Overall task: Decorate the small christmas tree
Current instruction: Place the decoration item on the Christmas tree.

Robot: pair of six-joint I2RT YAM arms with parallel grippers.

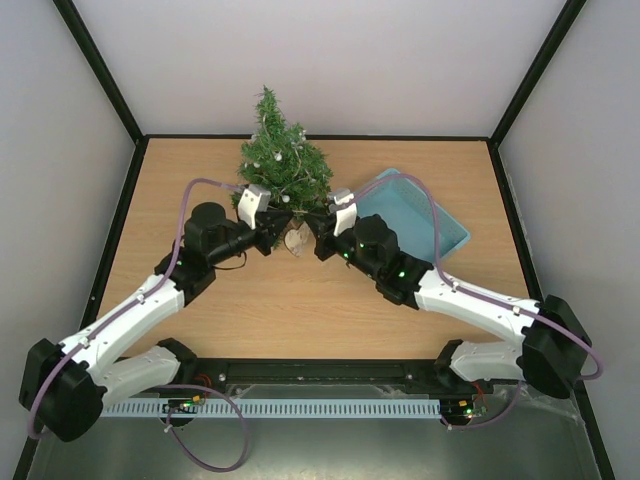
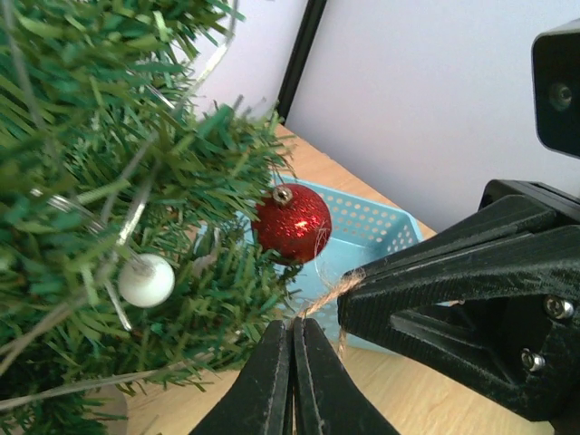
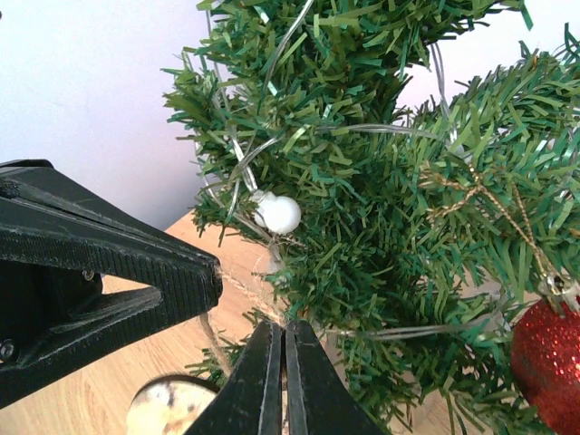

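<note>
At the far middle of the surface (image 1: pixel 200 320), close to the back wall, the small christmas tree (image 1: pixel 278 160) stands upright, its pointed top rising against the white panel behind it. The surface is pale wood grain with a dark border, enclosed by plain white walls on three sides, with black frame struts (image 1: pixel 100 70) running up the back corners. Just right of the tree lies a light blue perforated basket (image 1: pixel 430 215), set at an angle. Along the near edge a black rail (image 1: pixel 320 375) carries both arm bases, with a white slotted cable duct (image 1: pixel 320 408) in front of it on a grey strip. The two arms reach inward and meet in front of the tree's lower branches. The left tool (image 2: pixel 293 328) has its fingers pressed together on a strand of twine (image 2: pixel 340 288), and the right tool (image 3: pixel 284 331), tip nearly touching the other, is likewise closed on that strand. A round wooden disc (image 3: pixel 172 408) hangs below them, just above the wood. On the branches hang a red glitter ball (image 2: pixel 292 223), a white bead (image 2: pixel 146 280) and thin silver wire.
</note>
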